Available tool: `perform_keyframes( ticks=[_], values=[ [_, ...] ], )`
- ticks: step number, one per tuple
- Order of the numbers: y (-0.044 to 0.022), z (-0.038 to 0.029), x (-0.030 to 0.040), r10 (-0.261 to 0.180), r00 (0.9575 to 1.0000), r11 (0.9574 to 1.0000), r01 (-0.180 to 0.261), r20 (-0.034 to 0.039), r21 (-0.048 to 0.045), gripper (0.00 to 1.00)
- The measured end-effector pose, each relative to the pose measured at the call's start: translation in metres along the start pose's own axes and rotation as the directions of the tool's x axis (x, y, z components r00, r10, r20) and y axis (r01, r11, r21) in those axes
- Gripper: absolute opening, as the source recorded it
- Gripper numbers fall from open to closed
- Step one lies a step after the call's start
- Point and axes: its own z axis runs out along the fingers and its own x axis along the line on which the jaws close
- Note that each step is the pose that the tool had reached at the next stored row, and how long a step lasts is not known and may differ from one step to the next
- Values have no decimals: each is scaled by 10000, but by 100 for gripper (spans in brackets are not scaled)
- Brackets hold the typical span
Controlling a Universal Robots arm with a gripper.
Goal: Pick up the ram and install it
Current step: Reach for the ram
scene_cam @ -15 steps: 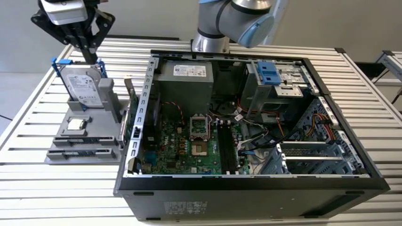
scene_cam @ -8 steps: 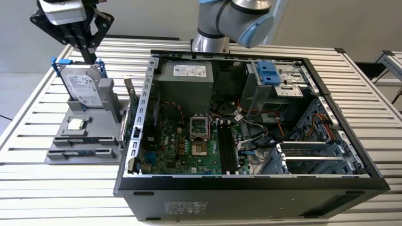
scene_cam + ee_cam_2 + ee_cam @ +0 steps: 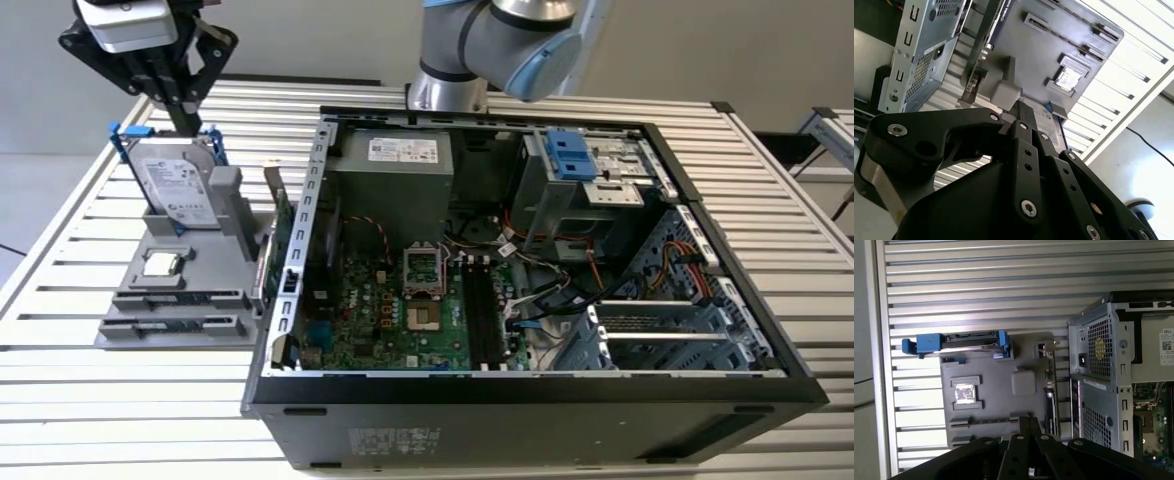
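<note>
The gripper point(image 3: 191, 122) is clenched, its fingertips pressed together with nothing seen between them. It hangs beside the case point(image 3: 534, 400), over the holder point(image 3: 127, 337) that lies against the case's side wall, and right above the upright drive point(image 3: 180, 185). The ram cannot be picked out with certainty. It is judged to sit in one of the holder's long narrow slots point(image 3: 174, 298), apart from the case and away from the drive.

Several faults are to be feared. If the fingers are lowered while clenched, the drive or the holder would be struck rather than anything grasped. The card point(image 3: 272, 215), which stands between the holder and the case wall, could be knocked by a wide approach. A thin stick gripped off-centre would be tilted, and a tilted stick would be jammed or bent when pressed into the sockets point(image 3: 478, 310) inside the case. Loose cables point(image 3: 534, 300) lie just beside those sockets and could be pinched or snagged.

The case and holder are carried on a table point(image 3: 120, 400) of pale metal slats with grooves between them; a dropped stick could be caught in a groove. A plain light wall is seen behind the case, and a second slatted bench point(image 3: 834, 130) stands well apart from it, at the exterior view's right.
</note>
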Motion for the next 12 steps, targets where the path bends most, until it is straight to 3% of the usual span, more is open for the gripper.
perform_keyframes(
  ticks=[12],
  values=[
    [-5,5,13,-1,10000,10000,1,-15,-1,0]
  ],
)
